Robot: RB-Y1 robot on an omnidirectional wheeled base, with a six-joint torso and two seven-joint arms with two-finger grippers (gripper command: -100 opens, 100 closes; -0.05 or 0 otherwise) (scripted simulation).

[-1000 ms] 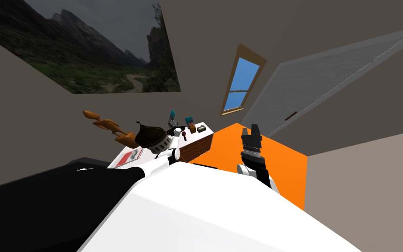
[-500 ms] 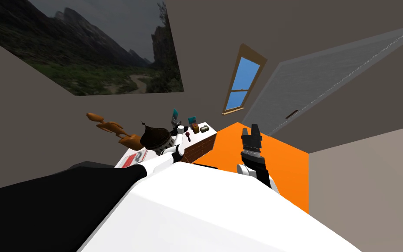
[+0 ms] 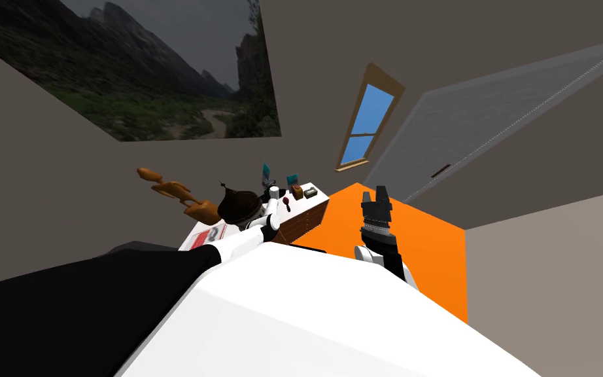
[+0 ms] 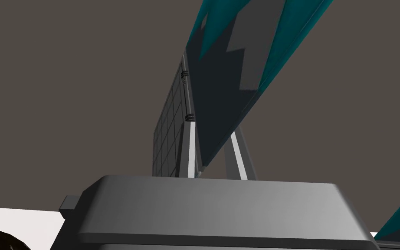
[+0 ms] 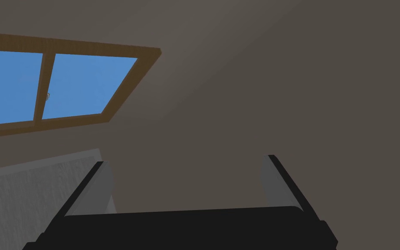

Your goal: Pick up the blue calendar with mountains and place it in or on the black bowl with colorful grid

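The left pincer [image 4: 211,130] is clamped on the lower edge of the teal-blue stand-up calendar with dark mountains and a grid page [image 4: 221,87]. Its blades press the thin panels from both sides, so the calendar stands upright above the far edge of the white-topped, brown-drawered counter [image 3: 303,219]. The dark round shape beside the left pincer is probably the bowl, a short carry away. The right pincer [image 5: 186,169] hangs with blades apart over the orange floor [image 3: 424,249], out of the way.
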